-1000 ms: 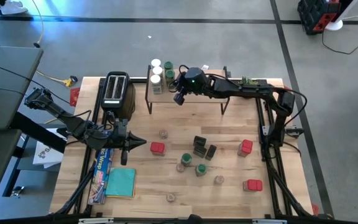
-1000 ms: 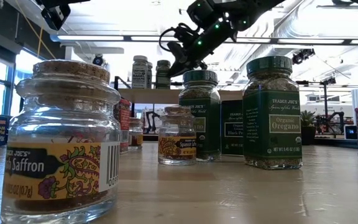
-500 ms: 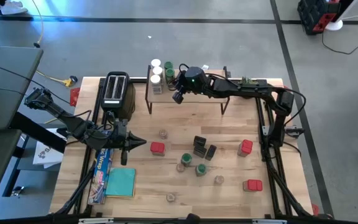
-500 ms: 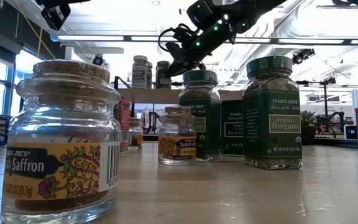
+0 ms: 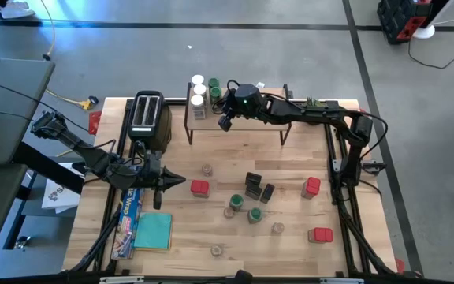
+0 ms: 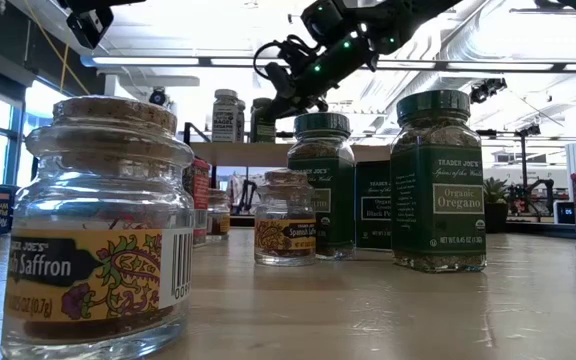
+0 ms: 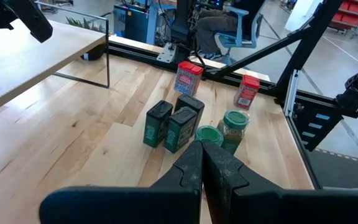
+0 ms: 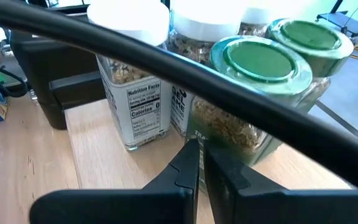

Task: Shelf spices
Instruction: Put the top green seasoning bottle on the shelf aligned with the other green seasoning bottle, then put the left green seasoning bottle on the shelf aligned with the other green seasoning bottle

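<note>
Jars stand packed right under the right end effector (image 5: 225, 122): two green-lidded jars (image 8: 253, 62) and three white-lidded jars (image 8: 132, 25) fill one end of the shelf (image 5: 251, 122). Its fingers are pressed together, holding nothing. My worry is a sideways sweep as it pulls off; the nearest green lid sits just ahead of the fingertips, and a clipped jar could topple its neighbours or roll off the wooden edge close behind them.

Away from that cluster, the shelf top lies bare toward its other end, so there is room to back out along it. Farther out on the bench (image 5: 290, 244), the rest of the spices wait: black boxes (image 5: 254, 186), red tins (image 5: 199, 188), more green-lidded jars (image 5: 254, 214) and tiny clear jars (image 5: 206, 170), spread with gaps between them.

Farthest off, the left end effector (image 5: 176, 182) hovers near the toaster (image 5: 148, 114), its fingers likewise closed and empty, with a blue plastic wrap box (image 5: 128, 213) beside it.
</note>
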{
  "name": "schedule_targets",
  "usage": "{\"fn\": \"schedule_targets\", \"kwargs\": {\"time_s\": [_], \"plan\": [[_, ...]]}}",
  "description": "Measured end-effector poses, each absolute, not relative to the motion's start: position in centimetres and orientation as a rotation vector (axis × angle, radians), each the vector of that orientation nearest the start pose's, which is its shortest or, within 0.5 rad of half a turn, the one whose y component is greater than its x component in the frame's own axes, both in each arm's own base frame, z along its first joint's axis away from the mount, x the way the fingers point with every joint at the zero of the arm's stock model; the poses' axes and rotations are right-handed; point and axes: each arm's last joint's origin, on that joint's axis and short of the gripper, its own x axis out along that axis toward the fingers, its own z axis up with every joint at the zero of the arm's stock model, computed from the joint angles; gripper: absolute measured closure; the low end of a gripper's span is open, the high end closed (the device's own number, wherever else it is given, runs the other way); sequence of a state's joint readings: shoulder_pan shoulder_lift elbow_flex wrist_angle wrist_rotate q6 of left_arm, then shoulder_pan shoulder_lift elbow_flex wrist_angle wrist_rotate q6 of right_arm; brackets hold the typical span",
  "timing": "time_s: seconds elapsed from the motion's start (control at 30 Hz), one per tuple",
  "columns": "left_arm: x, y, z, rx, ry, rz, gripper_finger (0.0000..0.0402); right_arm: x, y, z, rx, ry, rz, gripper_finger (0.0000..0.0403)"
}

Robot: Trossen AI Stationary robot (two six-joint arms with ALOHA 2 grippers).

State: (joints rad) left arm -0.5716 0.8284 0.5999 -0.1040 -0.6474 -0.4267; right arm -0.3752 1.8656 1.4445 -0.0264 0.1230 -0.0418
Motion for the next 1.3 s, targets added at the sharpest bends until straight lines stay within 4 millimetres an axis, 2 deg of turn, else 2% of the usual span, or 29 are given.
{"fn": "schedule_targets", "kwargs": {"time_s": [0.63,0.8,0.87,0.97,1.03,1.17,1.3], "plan": [[16.1,-8.2,27.2,-0.235,0.244,0.139,0.0401,40.2,-16.4,27.4,0.014,0.404,-0.461,0.0387],[16.1,-8.2,27.2,-0.235,0.244,0.140,0.0401,40.4,-15.4,27.8,-0.006,0.392,-0.393,0.0387],[16.1,-8.2,27.2,-0.235,0.244,0.139,0.0401,40.0,-14.2,28.8,-0.045,0.410,-0.359,0.0387],[16.1,-8.3,27.2,-0.236,0.249,0.127,0.0401,38.6,-11.4,31.3,-0.097,0.442,-0.292,0.0387],[16.1,-8.3,27.2,-0.236,0.251,0.123,0.0401,37.3,-8.8,32.9,-0.150,0.483,-0.246,0.0387],[16.0,-8.3,27.1,-0.233,0.252,0.124,0.0401,34.8,-2.4,35.4,-0.249,0.534,-0.162,0.0387],[16.0,-8.3,27.1,-0.226,0.253,0.122,0.0401,33.0,2.8,35.0,-0.244,0.557,-0.059,0.0387]]}}
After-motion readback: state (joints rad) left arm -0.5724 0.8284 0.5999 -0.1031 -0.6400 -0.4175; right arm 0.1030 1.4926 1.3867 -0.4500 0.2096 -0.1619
